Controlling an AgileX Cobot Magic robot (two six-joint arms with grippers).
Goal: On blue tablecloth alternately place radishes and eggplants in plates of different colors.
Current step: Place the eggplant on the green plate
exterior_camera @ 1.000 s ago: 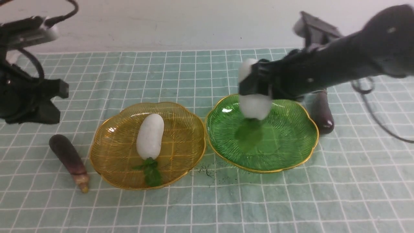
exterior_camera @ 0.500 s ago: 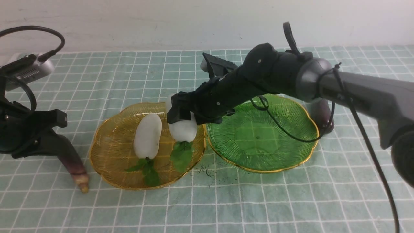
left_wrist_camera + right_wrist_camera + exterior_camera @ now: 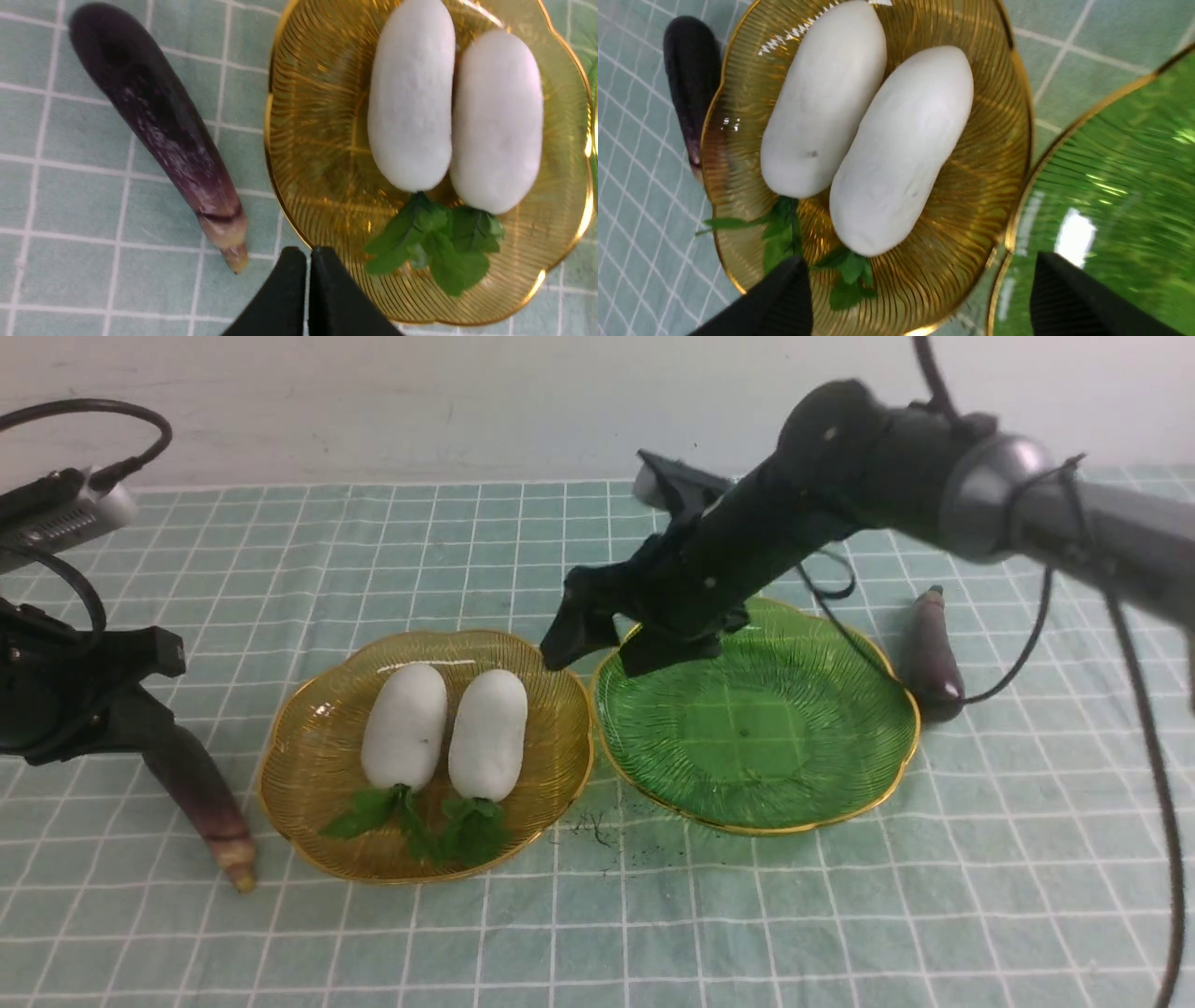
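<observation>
The first radish (image 3: 404,725) lies in the yellow plate (image 3: 308,775). The second radish (image 3: 487,735) lies at its 3 o'clock, and the 2 touch. Their green leaves (image 3: 439,826) point to 6 o'clock. The green plate (image 3: 822,728) sits at 3 o'clock of the yellow plate, rims very near.

The tan-tipped eggplant (image 3: 207,803) lies on the blue tablecloth (image 3: 840,915), at 9 o'clock of the yellow plate. The shiny eggplant (image 3: 929,653) lies on the cloth at 3 o'clock of the green plate, just beside its rim.

The left gripper (image 3: 308,256) is closed and grips nothing. It hangs by the tan-tipped eggplant. The right gripper (image 3: 593,663) is open wide and grips nothing. It hangs over the spot where the 2 rims meet, at 2 o'clock of the yellow plate.
</observation>
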